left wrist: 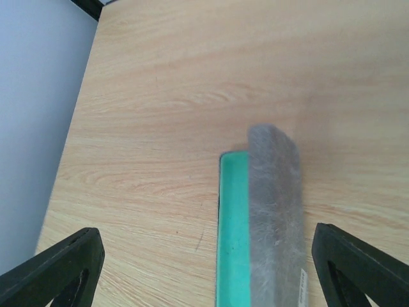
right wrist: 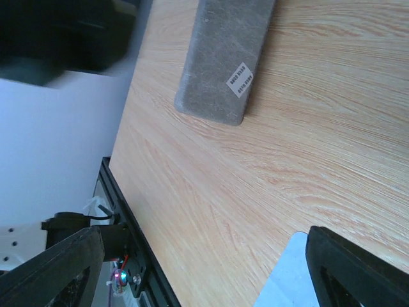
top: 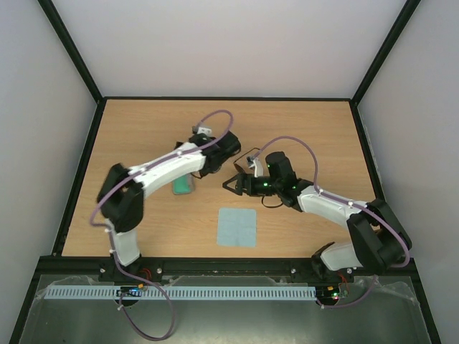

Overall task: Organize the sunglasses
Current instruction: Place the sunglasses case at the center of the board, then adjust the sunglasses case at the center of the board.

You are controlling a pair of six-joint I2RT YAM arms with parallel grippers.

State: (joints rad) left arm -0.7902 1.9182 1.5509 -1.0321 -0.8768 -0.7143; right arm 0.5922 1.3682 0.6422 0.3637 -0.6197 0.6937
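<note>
The grey case point(left wrist: 275, 217) lies on the wooden table with a strip of its green lining point(left wrist: 233, 230) showing along one long side. My left gripper point(left wrist: 208, 259) is open and straddles the case, both fingers clear of it. In the top view the case point(top: 184, 185) lies half under the left arm. My right gripper point(top: 234, 185) is open and empty, just right of the case, whose grey end point(right wrist: 223, 57) shows ahead of it. The sunglasses do not show plainly in any view. Thin dark wire bits point(top: 252, 153) beside the right wrist may be part of them; I cannot tell.
A light blue square cloth point(top: 237, 227) lies flat on the table near the front, its corner point(right wrist: 287, 281) by the right finger. Black frame rails point(top: 82, 172) border the table, with white walls beyond them.
</note>
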